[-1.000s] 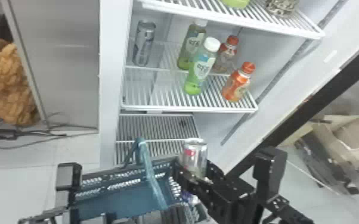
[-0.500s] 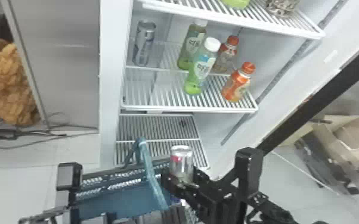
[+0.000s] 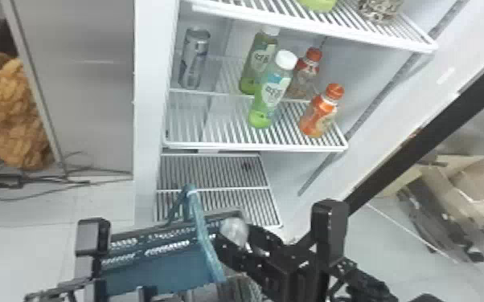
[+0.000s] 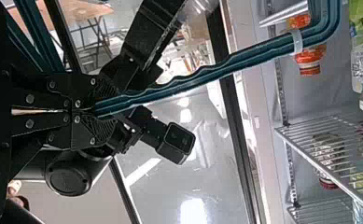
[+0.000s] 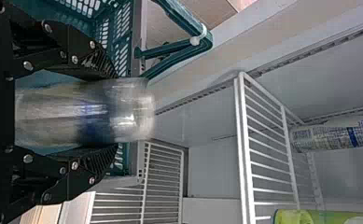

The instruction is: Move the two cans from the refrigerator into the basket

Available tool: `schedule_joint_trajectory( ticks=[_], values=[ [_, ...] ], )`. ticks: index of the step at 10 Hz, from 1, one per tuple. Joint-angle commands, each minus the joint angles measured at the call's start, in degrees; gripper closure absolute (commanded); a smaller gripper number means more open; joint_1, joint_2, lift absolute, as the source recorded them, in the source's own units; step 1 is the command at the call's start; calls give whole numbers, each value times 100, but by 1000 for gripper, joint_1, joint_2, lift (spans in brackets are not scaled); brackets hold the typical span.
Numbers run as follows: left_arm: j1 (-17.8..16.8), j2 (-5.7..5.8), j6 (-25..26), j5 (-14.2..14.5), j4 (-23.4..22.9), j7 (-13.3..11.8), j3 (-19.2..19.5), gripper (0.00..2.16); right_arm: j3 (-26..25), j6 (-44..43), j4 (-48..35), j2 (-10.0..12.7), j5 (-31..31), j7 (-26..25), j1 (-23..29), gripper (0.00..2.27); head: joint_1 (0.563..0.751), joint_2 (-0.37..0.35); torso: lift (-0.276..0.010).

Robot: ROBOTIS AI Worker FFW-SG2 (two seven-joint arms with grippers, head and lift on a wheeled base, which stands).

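Black fingers on the right gripper (image 5: 116, 112) look spread, one on each side of a silver can (image 3: 234, 231). There are thin gaps by the can deep between them, so it looks loose there and is likely on its way down. It is at the right end of the basket (image 3: 160, 271), by the rim. The left gripper (image 4: 105, 111) is closed on the basket's blue-green handle (image 4: 193, 79).

Farther out is the fridge (image 3: 145, 120). The other can (image 3: 194, 58) stands upright on a shelf (image 3: 253, 147), at the left side. Two green bottles (image 3: 271, 94) stand to the right of that can, and an orange bottle (image 3: 319, 110) is past them.

The step in hand looks like letting this can go into the basket. It is likely the first of the two, since the other can is up on the shelf. The right gripper should wait until the can is all the way in, then back off with its fingers wide. If it moves too soon, it could bump the can onto the rim. The left gripper should hold the basket steady. Next, the right gripper has to go up for the other can and not knock the bottles.
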Motion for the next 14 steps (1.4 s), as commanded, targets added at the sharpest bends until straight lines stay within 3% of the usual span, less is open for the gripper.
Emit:
schedule_joint_trajectory(
  ticks=[1,5,9,14],
  values=[
    [0,0,-13,0,0,0,0,1188,0,-74,10,0,1,15,0,521,695,-350,-276],
    [14,0,1,0,0,0,11,1188,-69,-665,10,26,81,95,42,487,695,-350,-276],
    [14,-9,1,0,0,0,0,1188,-92,-1846,-4,70,92,86,98,489,695,-350,-276],
    [0,-27,1,-23,0,0,23,1188,205,-3295,797,35,92,-11,-478,486,695,-350,-276]
  ],
)
